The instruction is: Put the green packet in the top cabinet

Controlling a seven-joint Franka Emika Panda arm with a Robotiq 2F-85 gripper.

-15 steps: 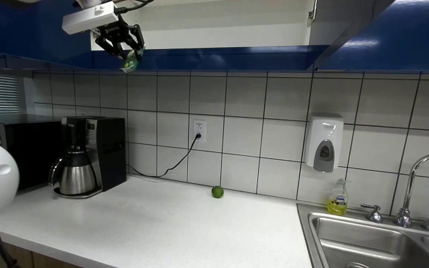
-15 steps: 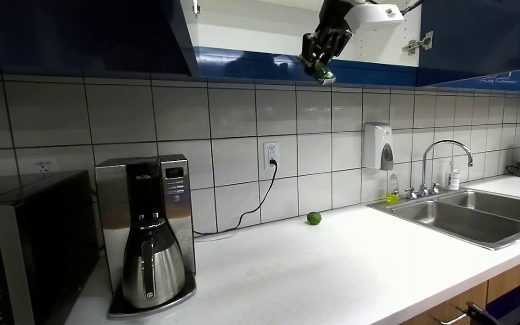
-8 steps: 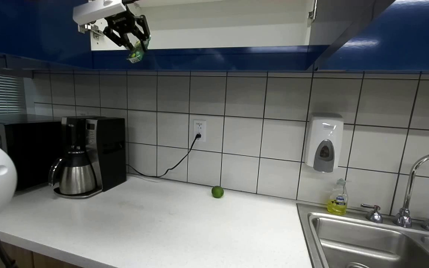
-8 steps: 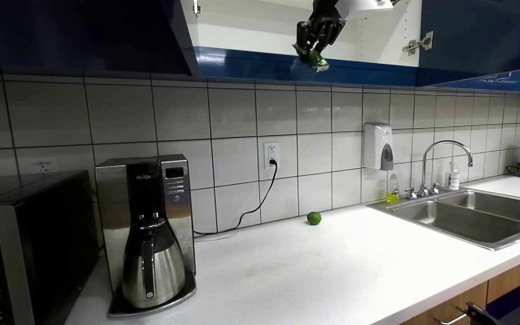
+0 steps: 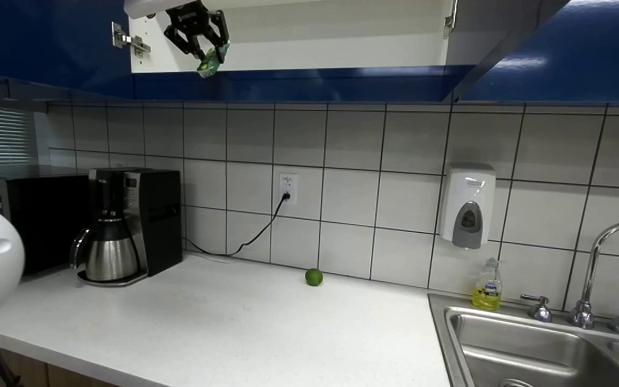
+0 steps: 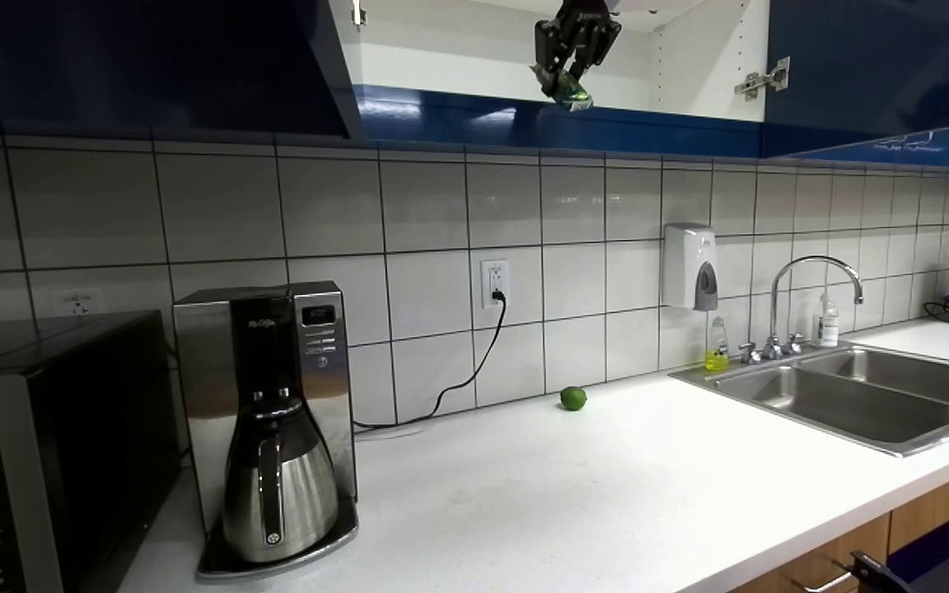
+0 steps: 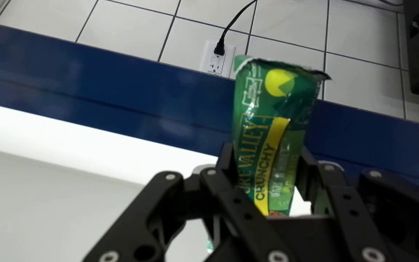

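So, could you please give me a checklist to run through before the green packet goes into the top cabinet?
Gripper closed on the green packet: ok.
Top cabinet open, doors swung aside: ok.
Packet's lower end above the blue band: not ok, seen against it in both exterior views.
Cabinet floor free to take it: cannot tell; no view shows it clearly.
Green ball apart, on the counter: ok.

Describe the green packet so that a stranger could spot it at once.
Start at the open top cabinet, above the white counter. By the cabinet's dark blue lower band, the black gripper pinches the green packet. The packet is long, shiny and tilted, with a yellow stripe reading CRUNCHY, unlike the small lime-like ball on the counter below.
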